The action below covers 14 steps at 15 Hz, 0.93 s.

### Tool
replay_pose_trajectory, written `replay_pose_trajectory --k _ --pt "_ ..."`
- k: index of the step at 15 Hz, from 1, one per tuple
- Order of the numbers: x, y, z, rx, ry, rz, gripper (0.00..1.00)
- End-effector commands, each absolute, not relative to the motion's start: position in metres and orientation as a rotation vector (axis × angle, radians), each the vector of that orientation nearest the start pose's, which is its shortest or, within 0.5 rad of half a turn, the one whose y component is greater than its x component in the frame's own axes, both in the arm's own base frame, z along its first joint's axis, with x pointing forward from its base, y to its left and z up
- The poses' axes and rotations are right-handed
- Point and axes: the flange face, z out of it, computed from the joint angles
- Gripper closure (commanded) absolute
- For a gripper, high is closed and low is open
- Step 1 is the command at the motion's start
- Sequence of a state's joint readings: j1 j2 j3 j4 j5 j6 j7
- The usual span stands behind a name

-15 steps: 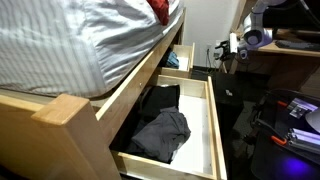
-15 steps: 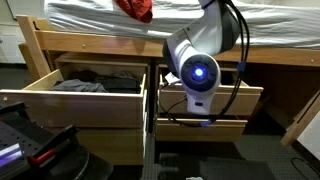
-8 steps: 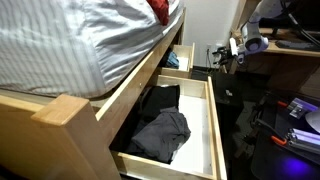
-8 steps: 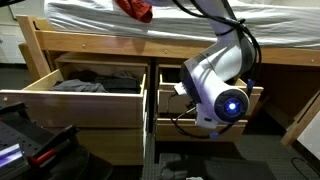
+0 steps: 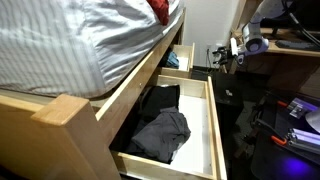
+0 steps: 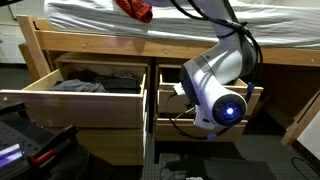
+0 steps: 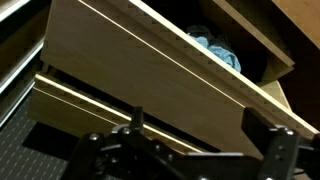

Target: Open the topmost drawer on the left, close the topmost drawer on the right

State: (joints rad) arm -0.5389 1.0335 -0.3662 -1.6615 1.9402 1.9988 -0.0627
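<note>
**A:** Where do we stand with the two drawers?

**B:** The left top drawer (image 6: 75,98) is pulled well out, with dark clothes (image 5: 163,125) lying in it, so we judge that half done. The right top drawer (image 7: 130,70) is partly out, and a blue cloth (image 7: 214,45) shows at its far end.

**A:** And our gripper?

**B:** The gripper (image 7: 207,142) faces that drawer's front panel in the wrist view. Its fingers (image 7: 136,124) are spread wide and nothing is held between them. The panel lies just ahead of us, and its long axis runs from upper left to lower right across that view.

**A:** What does closing it turn on?

**B:** We think the push must go square to the panel, away from us and in under the bed frame (image 6: 100,47). The front is wide, so pressing off-centre could skew the drawer.

**A:** Are we touching the wood?

**B:** We cannot tell from here.
</note>
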Motion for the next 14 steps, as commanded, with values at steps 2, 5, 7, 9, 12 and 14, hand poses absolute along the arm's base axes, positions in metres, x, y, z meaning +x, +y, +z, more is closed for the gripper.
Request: replay_pose_trajectory --k 2,5,7,9,12,14 --pt "0.472 -0.422 0.007 -1.050 1.748 -0.083 0.00" --pt "0.474 -0.411 0.006 -1.067 1.751 -0.066 0.00" --pt "0.480 -0.402 -0.004 -1.087 1.748 -0.026 0.00" --pt "0.483 -0.401 -0.007 -1.092 1.747 -0.021 0.00" --pt "0.482 -0.407 -0.003 -1.037 1.712 -0.108 0.00" --pt "0.509 -0.401 -0.011 -1.021 1.689 -0.073 0.00"
